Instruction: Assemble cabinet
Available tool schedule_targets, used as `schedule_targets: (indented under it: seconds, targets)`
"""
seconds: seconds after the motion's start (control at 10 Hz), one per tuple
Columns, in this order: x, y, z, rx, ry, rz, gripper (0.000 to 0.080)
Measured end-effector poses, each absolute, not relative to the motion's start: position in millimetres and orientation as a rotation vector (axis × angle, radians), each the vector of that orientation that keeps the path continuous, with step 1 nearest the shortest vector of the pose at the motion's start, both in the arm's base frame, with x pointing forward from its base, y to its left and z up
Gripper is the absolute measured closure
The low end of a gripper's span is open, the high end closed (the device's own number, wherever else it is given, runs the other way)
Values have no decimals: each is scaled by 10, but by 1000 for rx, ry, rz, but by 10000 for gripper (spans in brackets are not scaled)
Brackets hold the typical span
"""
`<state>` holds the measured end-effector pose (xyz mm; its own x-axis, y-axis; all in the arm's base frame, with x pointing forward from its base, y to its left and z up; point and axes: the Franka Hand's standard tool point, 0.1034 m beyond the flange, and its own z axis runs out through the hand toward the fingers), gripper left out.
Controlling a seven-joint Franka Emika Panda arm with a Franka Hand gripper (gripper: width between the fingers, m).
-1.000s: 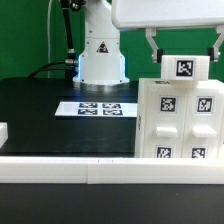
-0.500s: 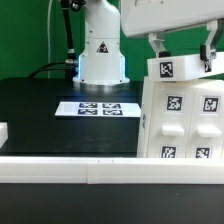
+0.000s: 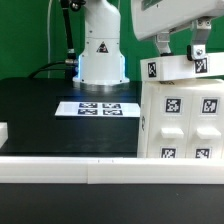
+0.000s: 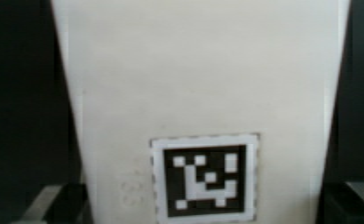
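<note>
The cabinet [image 3: 180,120], a large white box with several tagged blocks on its face, stands at the exterior view's right. My gripper [image 3: 180,55] is directly above it, shut on a long white tagged part [image 3: 178,68] and holding it turned at an angle at the cabinet's top edge. I cannot tell whether the part touches the cabinet. In the wrist view the same white part [image 4: 197,100] fills the frame with one tag near my gripper [image 4: 200,205]. The dark fingers [image 4: 51,203] press on both of its sides.
The marker board [image 3: 98,107] lies on the black table in front of the robot base [image 3: 100,50]. A long white border rail [image 3: 70,165] runs along the near edge. A small white piece [image 3: 3,131] shows at the exterior view's left edge.
My gripper has turned with the white part. The part now sits rotated, showing two tags instead of one.
</note>
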<state>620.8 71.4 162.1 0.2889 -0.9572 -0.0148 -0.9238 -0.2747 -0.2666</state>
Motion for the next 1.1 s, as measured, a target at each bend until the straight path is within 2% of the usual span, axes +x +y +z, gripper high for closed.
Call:
schedule_targets:
  seconds: [0.6,1.1]
  targets:
    - [6198,722,1631,-1875,2180,-107,238]
    - [6200,726,1630,-1602,2348,-24,238]
